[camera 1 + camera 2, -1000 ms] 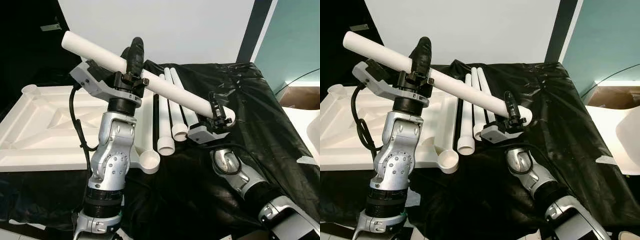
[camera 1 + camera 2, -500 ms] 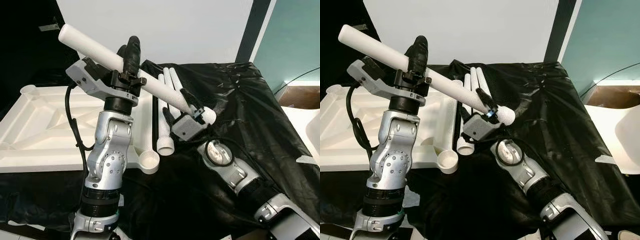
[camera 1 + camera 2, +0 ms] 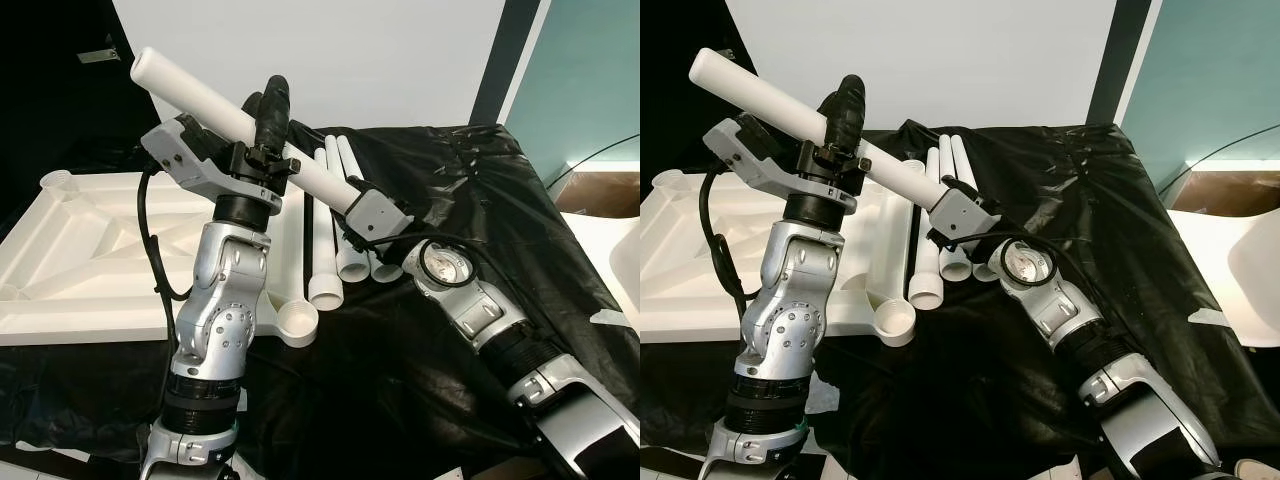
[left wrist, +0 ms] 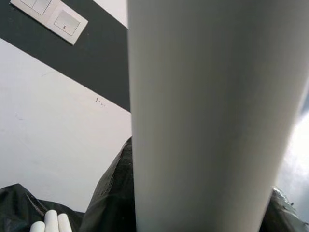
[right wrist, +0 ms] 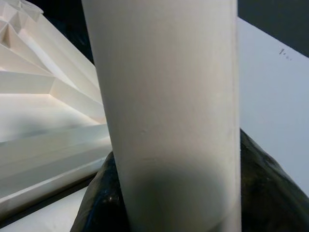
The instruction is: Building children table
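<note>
The right end effector (image 3: 352, 205) has slid up the raised white tube (image 3: 215, 100) from its lower tip toward the left end effector (image 3: 268, 125). A second ago it clasped the very end out over the black sheet (image 3: 480, 200); now its grey body covers that end, and the right forearm (image 3: 480, 320) has swung in under it. The tube's far end has lifted slightly, so it slants more steeply.

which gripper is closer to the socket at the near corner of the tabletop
Right. The right gripper, at the raised table leg's lower end, hangs up and right of the corner socket. The left gripper clamps the leg higher, farther away.
</note>
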Tool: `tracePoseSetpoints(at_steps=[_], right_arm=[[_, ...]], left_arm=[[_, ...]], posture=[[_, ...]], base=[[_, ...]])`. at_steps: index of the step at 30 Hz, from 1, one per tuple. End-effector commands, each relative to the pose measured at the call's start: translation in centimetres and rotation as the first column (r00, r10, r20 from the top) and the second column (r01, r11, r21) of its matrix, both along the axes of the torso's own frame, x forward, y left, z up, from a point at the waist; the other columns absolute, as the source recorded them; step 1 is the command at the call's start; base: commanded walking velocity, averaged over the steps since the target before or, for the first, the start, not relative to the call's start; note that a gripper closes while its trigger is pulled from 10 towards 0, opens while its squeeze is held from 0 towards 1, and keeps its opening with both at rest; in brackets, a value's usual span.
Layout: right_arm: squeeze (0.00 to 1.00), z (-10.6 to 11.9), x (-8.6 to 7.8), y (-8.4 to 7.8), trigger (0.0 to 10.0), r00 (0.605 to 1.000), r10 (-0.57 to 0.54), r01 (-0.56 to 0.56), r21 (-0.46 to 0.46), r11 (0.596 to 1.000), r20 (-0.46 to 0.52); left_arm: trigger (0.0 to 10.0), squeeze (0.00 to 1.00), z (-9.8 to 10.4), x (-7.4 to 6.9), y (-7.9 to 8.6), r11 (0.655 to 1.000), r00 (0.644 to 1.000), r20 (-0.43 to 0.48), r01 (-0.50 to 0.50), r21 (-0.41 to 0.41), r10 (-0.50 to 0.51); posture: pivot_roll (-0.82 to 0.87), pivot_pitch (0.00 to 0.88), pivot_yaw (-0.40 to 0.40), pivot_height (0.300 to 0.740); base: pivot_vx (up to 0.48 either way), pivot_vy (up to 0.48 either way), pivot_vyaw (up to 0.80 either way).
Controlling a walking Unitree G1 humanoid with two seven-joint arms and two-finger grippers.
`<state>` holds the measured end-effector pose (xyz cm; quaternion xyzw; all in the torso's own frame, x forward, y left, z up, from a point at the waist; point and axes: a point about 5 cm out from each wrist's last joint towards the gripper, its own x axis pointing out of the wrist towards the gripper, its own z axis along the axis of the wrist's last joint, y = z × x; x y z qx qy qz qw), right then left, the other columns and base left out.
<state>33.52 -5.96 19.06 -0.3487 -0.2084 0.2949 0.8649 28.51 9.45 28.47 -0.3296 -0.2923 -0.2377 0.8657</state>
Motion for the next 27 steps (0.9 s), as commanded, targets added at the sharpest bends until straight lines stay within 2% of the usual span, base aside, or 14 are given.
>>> tracePoseSetpoints(at_steps=[1,2,3,7,8,11,13,14,15,17,22,25,26,27], right_arm=[[0.0,-1.5,-0.7,1.1,0.0,0.995,0.058,-0.062,-0.05,0.997,-0.076],[0.0,-1.5,-0.7,1.1,0.0,0.995,0.058,-0.062,-0.05,0.997,-0.076],[0.0,-1.1,-0.7,1.2,0.0,0.998,0.048,-0.05,-0.039,0.998,-0.051],[0.0,-0.5,-0.7,1.2,0.0,1.0,0.013,-0.013,-0.02,1.0,0.009],[0.0,0.9,-0.7,1.1,0.0,0.985,-0.082,0.076,0.043,0.996,0.154],[0.0,2.8,-0.9,0.8,0.0,0.917,-0.219,0.171,0.167,0.971,0.333],[0.0,2.8,-0.9,0.8,0.0,0.917,-0.219,0.171,0.167,0.971,0.333],[0.0,2.1,-1.8,0.2,0.0,0.817,-0.281,0.213,0.19,0.958,0.503],[0.0,2.1,-1.8,0.2,0.0,0.817,-0.281,0.213,0.19,0.958,0.503],[0.0,1.0,-2.6,0.0,0.0,0.742,-0.264,0.222,0.146,0.964,0.617],[0.0,-0.1,-3.2,0.1,0.0,0.68,-0.219,0.23,0.08,0.97,0.699],[0.0,-1.6,-3.2,0.3,0.0,0.702,-0.204,0.239,0.045,0.97,0.682],[0.0,-1.7,-3.2,0.3,0.0,0.706,-0.204,0.238,0.043,0.97,0.679],[0.0,-1.7,-3.2,0.3,0.0,0.706,-0.204,0.238,0.043,0.97,0.679]], left_arm=[[10.0,0.4,2.7,-1.7,-1.5,0.991,0.969,0.208,0.129,0.038,-0.134],[10.0,0.4,2.7,-1.7,-1.5,0.991,0.969,0.208,0.129,0.038,-0.134],[10.0,1.0,2.6,-1.7,-1.4,0.993,0.972,0.201,0.115,0.032,-0.119],[10.0,1.0,2.6,-1.6,-1.2,0.995,0.977,0.192,0.093,0.025,-0.096],[10.0,0.09,2.5,-1.4,-0.9,0.998,0.984,0.169,0.061,-0.002,-0.06],[10.0,0.0,2.3,-1.0,-0.4,0.998,0.991,0.132,0.026,-0.049,-0.02],[10.0,0.0,2.3,-1.0,-0.4,0.998,0.991,0.132,0.026,-0.049,-0.02],[10.0,0.0,2.3,-0.8,-0.2,0.997,0.993,0.114,0.022,-0.072,-0.014],[10.0,0.0,2.3,-0.8,-0.2,0.997,0.993,0.114,0.022,-0.072,-0.014],[10.0,0.0,2.3,-0.7,-0.2,0.997,0.993,0.112,0.03,-0.068,-0.023],[10.0,0.0,2.2,-0.7,-0.2,0.997,0.994,0.108,0.04,-0.067,-0.033],[9.9,0.0,2.2,-0.8,-0.2,0.996,0.994,0.103,0.045,-0.076,-0.037],[1.5,0.0,2.3,-0.9,-0.3,0.995,0.993,0.111,0.054,-0.081,-0.045],[1.5,0.0,2.3,-0.9,-0.3,0.995,0.993,0.111,0.054,-0.081,-0.045]], posture=[[0.03,0.0,0.038,0.74],[0.03,0.0,0.038,0.74],[0.03,0.0,0.038,0.74],[0.03,0.0,0.04,0.74],[0.02,0.0,0.043,0.74],[0.02,0.0,0.044,0.74],[0.02,0.0,0.044,0.74],[0.02,0.0,0.048,0.74],[0.02,0.0,0.048,0.74],[0.03,0.0,0.047,0.74],[0.03,0.0,0.047,0.74],[0.03,0.0,0.049,0.74],[0.03,0.0,0.049,0.74],[0.03,0.0,0.049,0.74]], base=[[0.0,0.0,0.0],[0.0,0.0,0.0],[0.0,0.0,0.0],[0.0,0.0,0.0],[0.0,0.0,0.0],[0.0,0.0,0.0],[0.0,0.0,0.0],[0.0,0.0,0.0],[0.0,0.0,0.0],[0.0,0.0,0.0],[0.0,0.0,0.0],[0.0,0.0,0.0],[0.0,0.0,0.0],[0.0,0.0,0.0]])
